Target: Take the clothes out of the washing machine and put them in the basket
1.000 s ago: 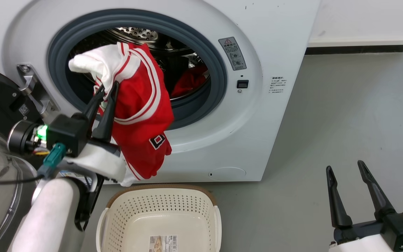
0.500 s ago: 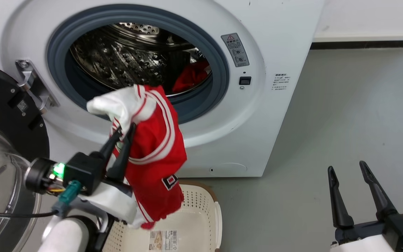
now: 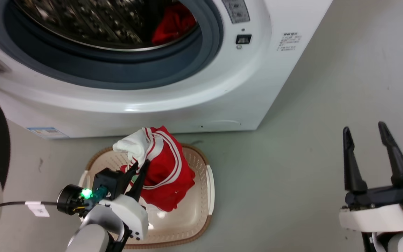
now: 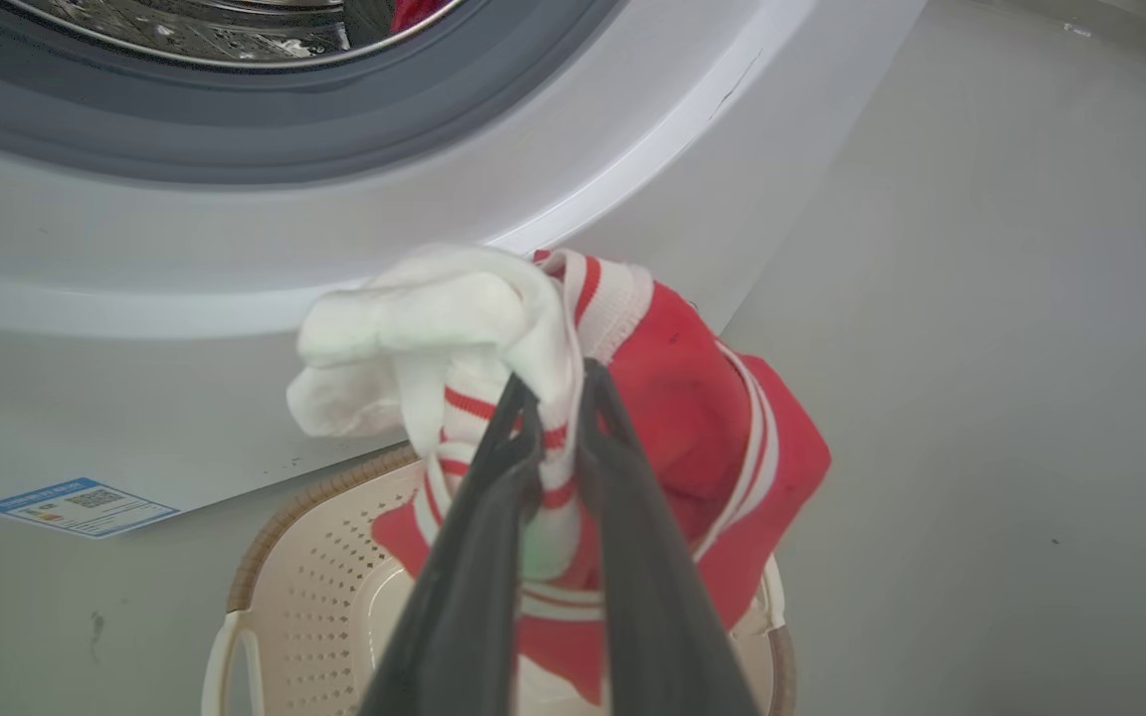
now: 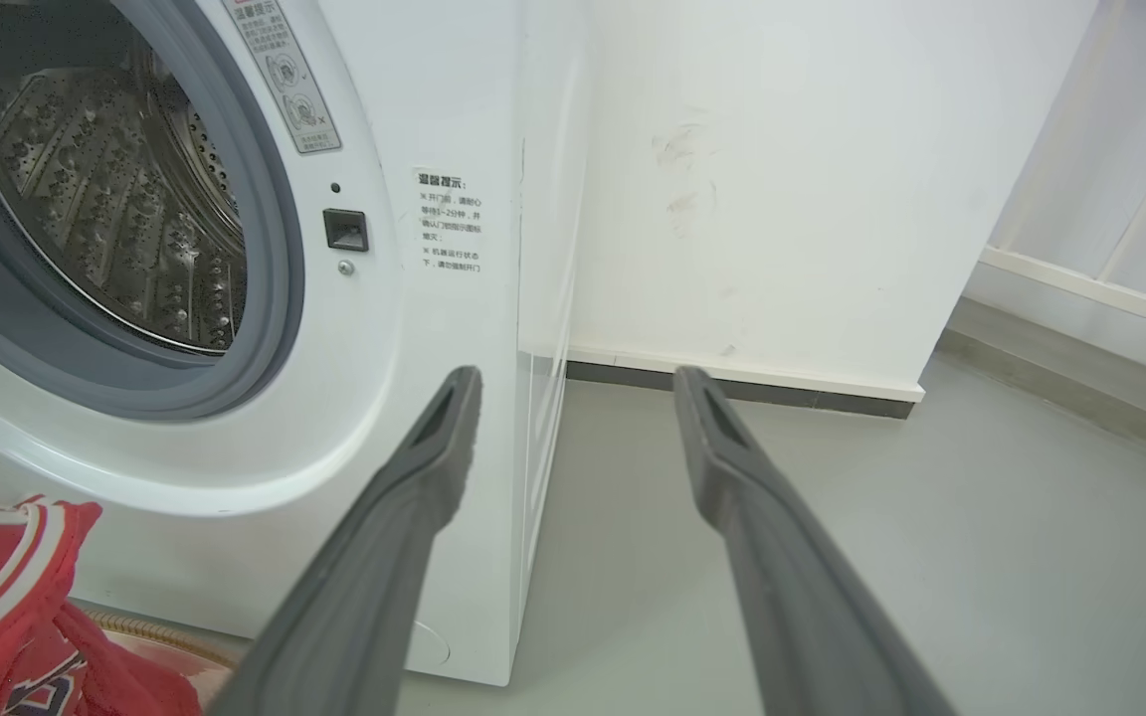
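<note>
While your left gripper [image 3: 139,163] clamps the soft red-and-white striped jersey [image 3: 168,175] over the low cream perforated plastic basket [image 3: 196,210], you're at the drop step: lower, unclamp. Right gripper [image 3: 363,126] idles, fingers spread. Another red garment [image 3: 173,21] sits in the white front-loading washing machine [image 3: 194,87].

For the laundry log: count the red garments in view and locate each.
2. The held garment hangs from the left hand over the basket; the second garment lies in the washing machine drum. More may be hidden.
</note>
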Motion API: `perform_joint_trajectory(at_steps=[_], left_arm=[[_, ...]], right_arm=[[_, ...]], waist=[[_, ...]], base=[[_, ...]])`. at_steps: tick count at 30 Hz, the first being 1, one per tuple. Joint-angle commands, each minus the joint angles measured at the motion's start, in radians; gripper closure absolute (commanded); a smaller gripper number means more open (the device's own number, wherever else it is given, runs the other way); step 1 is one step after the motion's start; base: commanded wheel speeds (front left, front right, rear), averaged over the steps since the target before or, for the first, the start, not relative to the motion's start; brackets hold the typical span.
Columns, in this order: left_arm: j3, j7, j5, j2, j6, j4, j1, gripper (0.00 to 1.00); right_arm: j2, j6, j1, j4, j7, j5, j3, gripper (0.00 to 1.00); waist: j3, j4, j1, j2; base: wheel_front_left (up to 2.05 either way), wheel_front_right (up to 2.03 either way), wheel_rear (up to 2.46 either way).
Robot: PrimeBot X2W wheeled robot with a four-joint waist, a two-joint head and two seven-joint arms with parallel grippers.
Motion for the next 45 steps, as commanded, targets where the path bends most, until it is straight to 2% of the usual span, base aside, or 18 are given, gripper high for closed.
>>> perform_joint_trajectory(at_steps=[1, 10, 15, 24, 31, 32, 33, 37, 45], left_arm=[[0.001, -0.010, -0.005, -0.005, -0.005, 0.037, -0.032, 1.00], [-0.027, -0.046, 0.006, -0.022, -0.036, 0.404, -0.244, 1.00], [-0.063, -0.030, 0.028, -0.025, -0.050, 0.603, -0.375, 1.00], [-0.142, 0.023, 0.066, -0.049, -0.062, 0.881, -0.536, 1.00], [-0.178, 0.072, 0.072, -0.082, -0.065, 0.993, -0.587, 1.00], [-0.179, 0.080, 0.067, -0.089, -0.065, 1.002, -0.589, 0.70], [-0.179, 0.088, 0.062, -0.096, -0.065, 1.008, -0.587, 0.00], [-0.187, 0.080, 0.049, -0.119, -0.066, 1.020, -0.570, 0.00], [-0.180, -0.060, 0.009, -0.180, -0.065, 1.024, -0.497, 0.00]], right_arm=[[0.002, -0.001, -0.029, -0.007, -0.002, 0.006, -0.001, 0.00], [0.003, -0.001, -0.131, -0.026, -0.002, 0.028, -0.007, 0.00], [0.003, -0.001, -0.178, -0.033, -0.002, 0.046, -0.002, 0.00], [0.002, -0.001, -0.222, -0.037, -0.002, 0.067, 0.011, 0.00], [0.002, -0.001, -0.236, -0.028, -0.002, 0.066, 0.018, 0.00], [0.002, -0.001, -0.236, -0.026, -0.002, 0.065, 0.019, 0.00], [0.002, -0.001, -0.237, -0.024, -0.002, 0.064, 0.019, 0.00], [0.002, -0.001, -0.225, -0.015, -0.002, 0.055, 0.014, 0.00], [0.002, -0.001, -0.160, 0.012, -0.002, 0.020, 0.016, 0.00]], waist=[[0.084, -0.029, -0.0001, 0.0000], [0.293, -0.083, -0.0001, 0.0000], [0.379, -0.111, -0.0001, 0.0000], [0.463, -0.141, -0.0001, 0.0000], [0.474, -0.140, -0.0001, 0.0000], [0.470, -0.139, -0.0001, 0.0000], [0.463, -0.137, -0.0001, 0.0000], [0.416, -0.122, -0.0001, 0.0000], [0.246, -0.054, -0.0001, 0.0000]], base=[[0.00, 0.00, 0.00], [0.00, 0.00, 0.00], [0.00, 0.00, 0.00], [0.00, 0.00, 0.00], [0.00, 0.00, 0.00], [0.00, 0.00, 0.00], [0.00, 0.00, 0.00], [0.00, 0.00, 0.00], [0.00, 0.00, 0.00]])
